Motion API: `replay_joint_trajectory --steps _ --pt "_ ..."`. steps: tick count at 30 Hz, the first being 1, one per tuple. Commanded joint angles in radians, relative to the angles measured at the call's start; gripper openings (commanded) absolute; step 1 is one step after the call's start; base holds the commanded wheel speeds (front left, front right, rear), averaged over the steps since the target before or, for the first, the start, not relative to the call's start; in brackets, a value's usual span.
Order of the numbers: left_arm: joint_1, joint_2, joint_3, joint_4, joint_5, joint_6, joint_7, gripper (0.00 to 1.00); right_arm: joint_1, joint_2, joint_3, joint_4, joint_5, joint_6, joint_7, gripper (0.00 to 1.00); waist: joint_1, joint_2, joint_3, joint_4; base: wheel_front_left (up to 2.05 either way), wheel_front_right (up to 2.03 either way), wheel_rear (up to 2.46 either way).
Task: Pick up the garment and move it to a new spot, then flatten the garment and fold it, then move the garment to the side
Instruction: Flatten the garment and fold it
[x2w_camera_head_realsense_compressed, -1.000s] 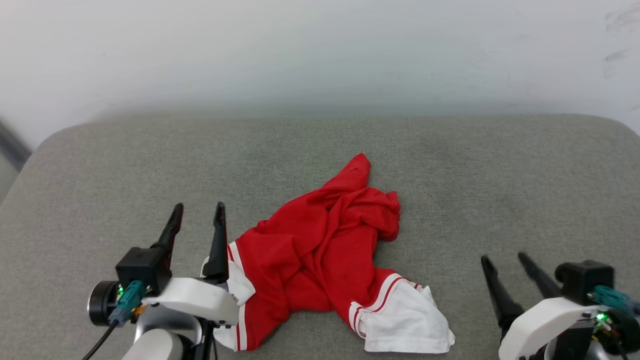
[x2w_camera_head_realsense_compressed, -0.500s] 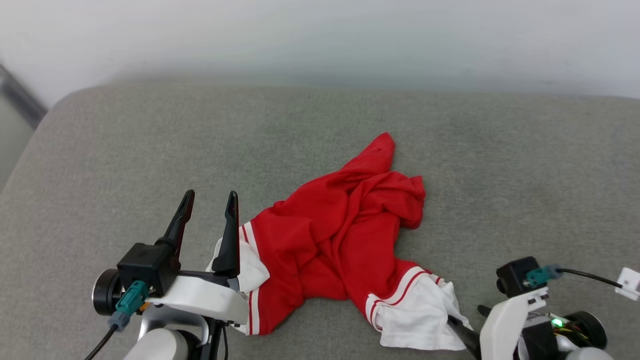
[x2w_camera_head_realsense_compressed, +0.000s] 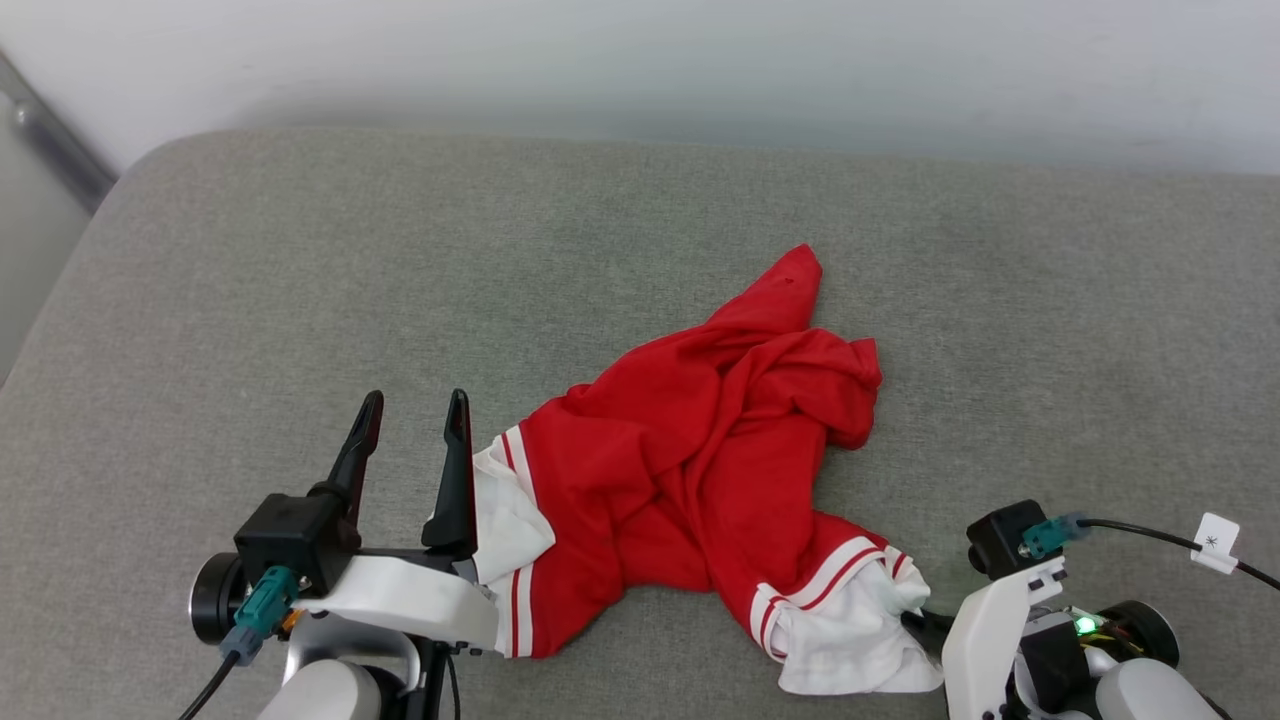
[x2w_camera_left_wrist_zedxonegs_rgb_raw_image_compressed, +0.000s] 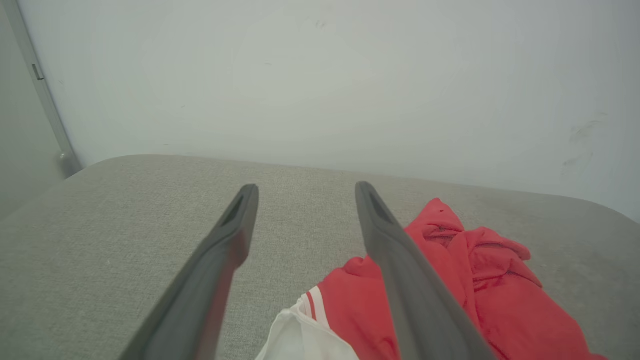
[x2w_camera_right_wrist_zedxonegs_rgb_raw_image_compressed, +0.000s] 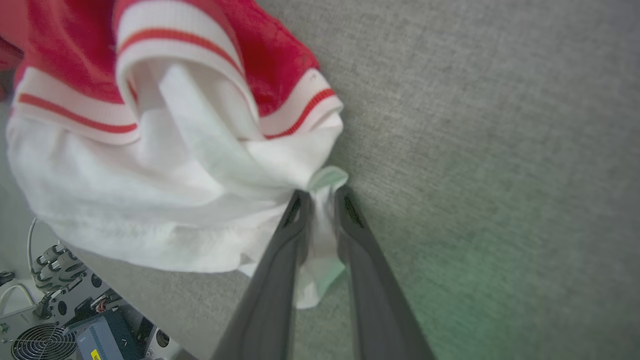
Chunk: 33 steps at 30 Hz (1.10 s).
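The garment lies crumpled near the middle of the grey cushion, red body bunched and one white sleeve trailing toward the robot's right. The right gripper has its fingers nearly together on a thin fold at that sleeve's edge. It is a shallow pinch, with little cloth between the fingers. The left gripper stands wide apart and holds nothing, with its inner finger just beside the other sleeve.

The risk is in the lift. So small a bite of soft knit could slide out once the weight of the bunched body hangs from it. A one-corner carry would also let the shirt twist and drag across the cushion, making it harder to flatten.
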Motion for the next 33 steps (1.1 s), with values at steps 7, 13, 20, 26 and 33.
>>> replay_joint_trajectory --steps 7,13,20,26,33 --pt "0.039 0.012 0.009 -0.001 -0.007 0.019 0.0 1.0 -0.024 -0.055 -0.108 -0.053 -0.048 -0.001 -0.088 0.0 0.0 0.0 -0.035 -0.059 0.0 0.0 0.0" --pt "0.043 0.021 0.01 -0.005 -0.011 0.02 0.008 1.0 0.004 -0.097 -0.326 -0.057 -0.117 -0.001 -0.103 0.0 0.0 0.0 -0.042 -0.094 0.0 0.0 0.0" --pt "0.046 0.026 0.006 0.006 -0.018 0.022 0.02 1.0 0.043 -0.043 -0.451 0.02 -0.127 0.0 -0.121 0.0 0.0 0.0 -0.041 -0.104 0.0 0.0 0.0" --pt "0.052 0.025 0.002 0.021 -0.023 0.023 0.024 1.0 0.035 0.006 -0.444 0.111 -0.125 0.0 -0.208 1.0 0.0 0.0 -0.044 -0.101 0.0 0.0 0.0" --pt "0.071 0.032 0.003 0.033 -0.031 0.027 0.022 1.0 0.039 0.006 -0.441 0.021 -0.144 0.0 -0.471 1.0 0.0 0.0 -0.068 -0.101 0.0 0.0 0.0"
